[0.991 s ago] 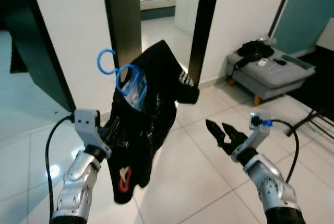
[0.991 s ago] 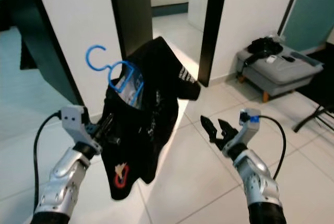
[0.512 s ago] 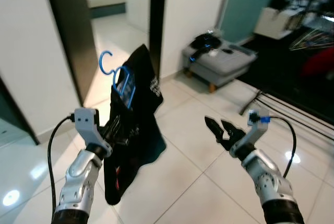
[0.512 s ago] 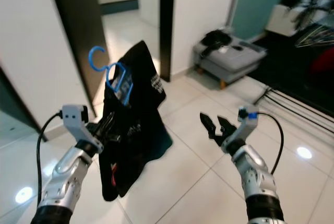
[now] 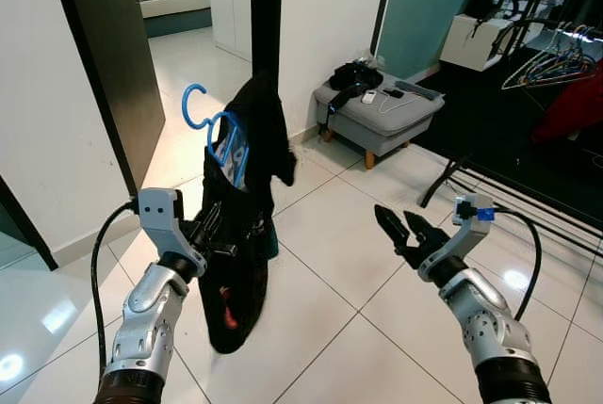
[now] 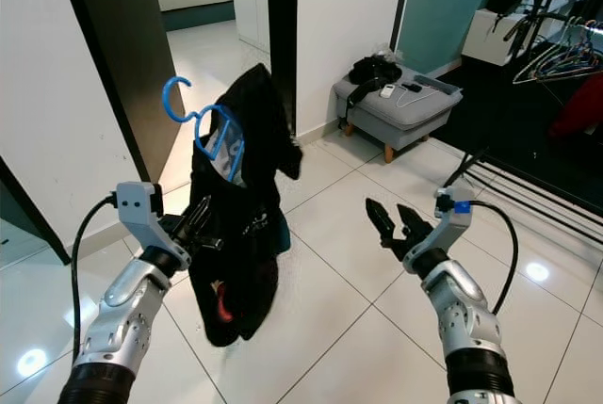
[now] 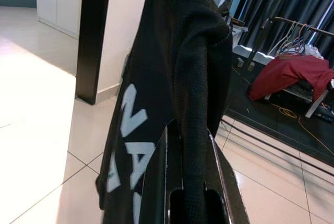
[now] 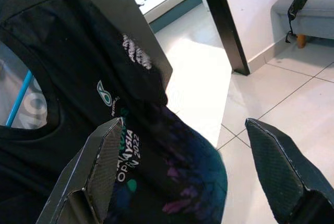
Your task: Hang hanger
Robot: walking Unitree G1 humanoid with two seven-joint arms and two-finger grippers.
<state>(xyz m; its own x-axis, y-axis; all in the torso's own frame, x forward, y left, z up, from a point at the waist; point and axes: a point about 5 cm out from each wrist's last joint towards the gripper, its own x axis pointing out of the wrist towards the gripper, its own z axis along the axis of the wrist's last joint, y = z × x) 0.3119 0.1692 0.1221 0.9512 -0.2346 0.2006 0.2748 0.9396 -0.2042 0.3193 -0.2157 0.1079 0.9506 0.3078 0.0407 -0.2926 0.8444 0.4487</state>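
Blue hanger with black shirt held up in front of robot, hook free on top, ready for rail. Left pincer clamps shirt fabric. Right pincer empty, fingers spread. Clothes rack well apart, far right.

Occlusions, cut-offs

black shirt covers most of the blue hanger, only hook and part of a shoulder loop visible; left gripper fingertips buried in the cloth, grip point on hanger or fabric can't tell; shirt print partly folded, unreadable in left wrist view; clothes rack cut by right frame edge
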